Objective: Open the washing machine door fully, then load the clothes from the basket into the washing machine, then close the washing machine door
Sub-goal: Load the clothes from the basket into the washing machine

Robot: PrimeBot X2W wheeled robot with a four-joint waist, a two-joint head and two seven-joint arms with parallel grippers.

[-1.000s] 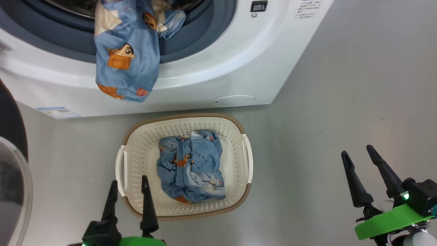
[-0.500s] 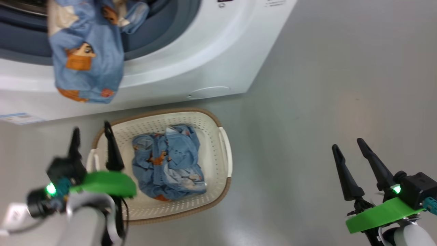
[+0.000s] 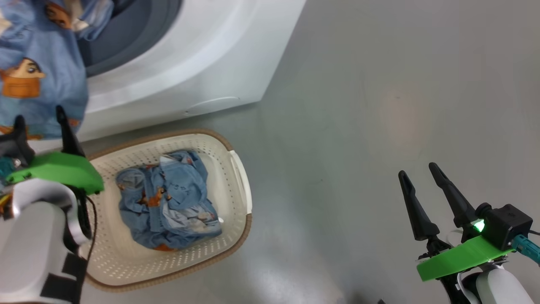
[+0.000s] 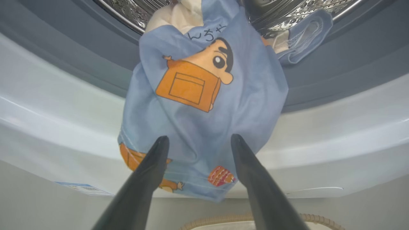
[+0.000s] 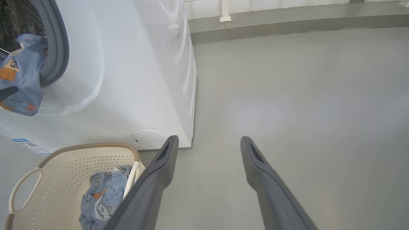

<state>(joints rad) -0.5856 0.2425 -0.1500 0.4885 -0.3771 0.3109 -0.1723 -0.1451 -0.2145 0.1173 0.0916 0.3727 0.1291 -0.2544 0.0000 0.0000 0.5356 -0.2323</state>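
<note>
The basket [image 3: 126,257] is sitting on the floor [image 3: 379,105] just right of our left fingers [image 3: 66,135], and it is holding a crumpled bundle of clothes [image 3: 168,202], light blue with orange-brown prints. Straight ahead of those fingers the washing machine [image 3: 190,63] is standing with its mouth uncovered. A second garment [image 4: 204,121] is hanging out of the drum [image 4: 127,12], draping over the grey ring [image 4: 80,54] and down the white front. Its lower hem is lying between and just beyond our two left fingertips; we are not sure whether they are touching the cloth.

Our left gripper [image 3: 40,116] is pointing at that garment, fingers spread apart and gripping nothing, the pale forearm [image 3: 29,245] crossing the basket's left rim in the head view. Our right gripper [image 3: 417,169] is hovering well to the right of the basket over bare floor, fingers likewise parted and empty.

The basket is showing cream plastic walls pierced with rows of small holes, a woven-looking brown band round the rim and a white handle [image 3: 242,177]. The drum is gleaming as perforated steel. The machine's shell is looking smooth and glossy, with a round cap [image 5: 148,139] low on its front, just left of our right fingers' [image 5: 163,163] tips. The floor is looking flat, grey and faintly shiny.
</note>
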